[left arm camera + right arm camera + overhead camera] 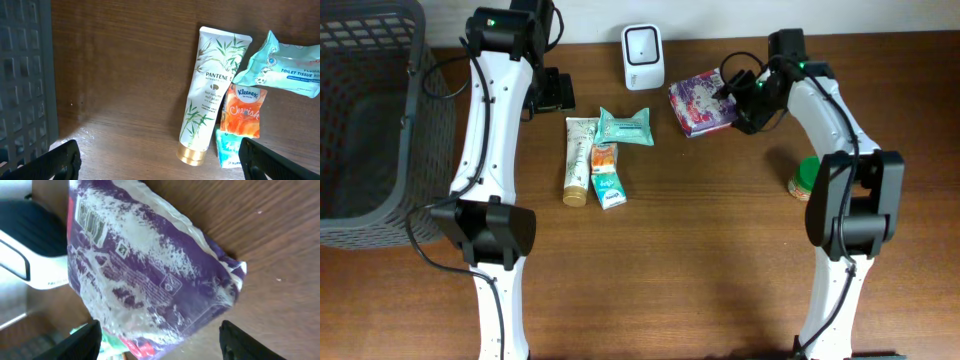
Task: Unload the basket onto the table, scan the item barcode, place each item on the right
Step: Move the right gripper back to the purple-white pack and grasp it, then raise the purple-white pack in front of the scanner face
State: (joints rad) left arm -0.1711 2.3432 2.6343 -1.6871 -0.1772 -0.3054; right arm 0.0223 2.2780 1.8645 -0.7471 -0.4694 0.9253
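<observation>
The item, a purple plastic packet (701,102), lies on the table just right of the white barcode scanner (643,55). In the right wrist view the packet (150,270) shows a barcode near its upper left, and the scanner (30,255) is at the left edge. My right gripper (737,100) is at the packet's right end. Its fingers (240,340) stand wide apart and open, and the right one is clear of the packet. My left gripper (548,92) hovers open over bare wood beside the cream tube (210,95), holding nothing.
A cream Pantene tube (578,160), a teal tissue pack (624,126), an orange Kleenex pack (604,156) and a small teal pack (609,188) lie mid-table. A dark mesh basket (370,120) stands at the left. A green-lidded jar (807,178) sits by the right arm.
</observation>
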